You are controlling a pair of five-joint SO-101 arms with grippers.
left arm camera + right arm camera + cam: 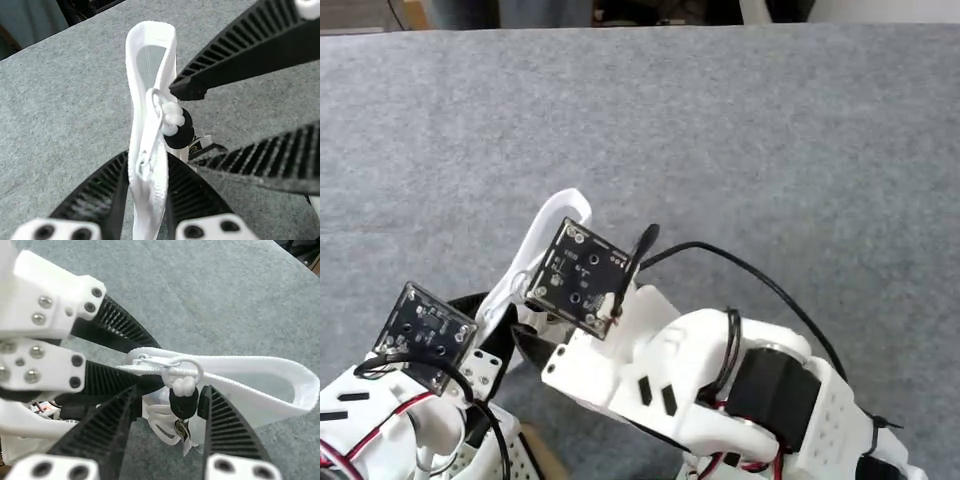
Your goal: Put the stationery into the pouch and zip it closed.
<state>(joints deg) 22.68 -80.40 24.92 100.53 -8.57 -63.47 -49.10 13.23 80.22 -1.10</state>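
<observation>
The grey felt-covered table [770, 120] takes up most of what I can see from above, and no loose stationery lies on it. Both arms come in from the near edge: the bulky white right arm [720, 370] from about 5 o'clock, the left arm [380, 400] from about 7 o'clock. They meet just toward 9 o'clock of the table's middle.

That is where the white pouch [555, 225] is. It is held up on edge, with its free end pointing to roughly 12 o'clock.

The left gripper [146, 172] has its black fingers pressed together on the pouch's zip edge, pinching the fabric from both sides. The right gripper [170, 395] is set narrow but not closed. Its jaws stand either side of the zip's dangling charm, with one finger touching it and the other a little apart.

The slider [143, 360] sits near the end that the left gripper holds. Beyond it the pouch mouth gapes in a long loop, so I'd judge the zip to be almost fully open. The pull ring [184, 371] hangs off the slider, and the small black-and-white charm [183, 401] hangs from the ring.

I can't tell whether the stationery is inside. If it is, loading is done and the whole zip run is left: close on the charm, then draw it along to the far end.
</observation>
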